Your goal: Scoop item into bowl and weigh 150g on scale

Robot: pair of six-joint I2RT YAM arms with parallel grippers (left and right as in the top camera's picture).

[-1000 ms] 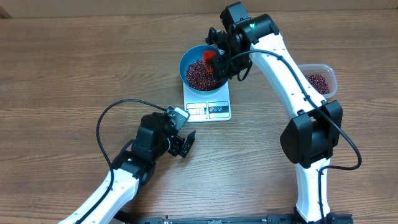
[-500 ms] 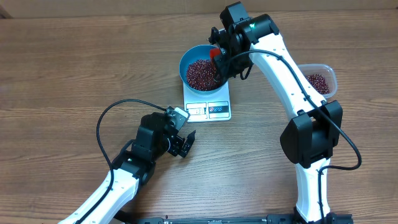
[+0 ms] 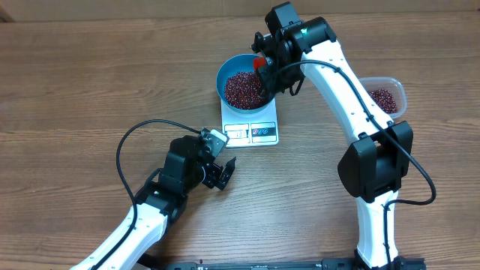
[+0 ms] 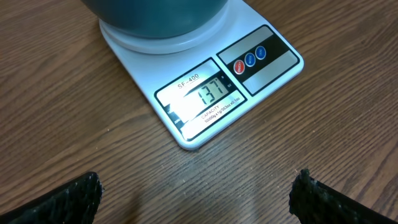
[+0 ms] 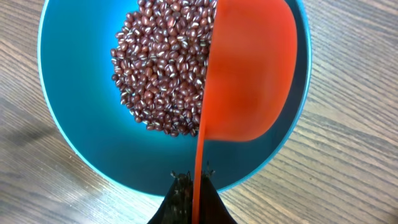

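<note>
Just emptied, by the look of it, the red scoop stands tipped on edge over the right rim of the bowl in the overhead view. A second earlier it hung flatter and nearer the middle, above the beans. The right claw is clamped on its handle. The bowl sits on the scale toward the far edge of the counter, and a tub holding more beans waits near the right edge. The left claw, just short of the scale on its near side, has not budged.

From the left wrist, the scale carries the bowl squarely on its platform, and the display reads 137. The left claw is spread wide with nothing between its tips, which show only at the bottom corners.

From the right wrist, the scoop is turned nearly vertical, and no bean shows on the face toward the camera. The beans lie heaped in the bowl, left of the scoop. The right claw pinches the handle's thin edge at the bottom of the frame.

That load appears delivered, yet the reading falls short of the 150 asked. A further, smaller helping from the tub seems due, and a full scoop would likely overshoot.
</note>
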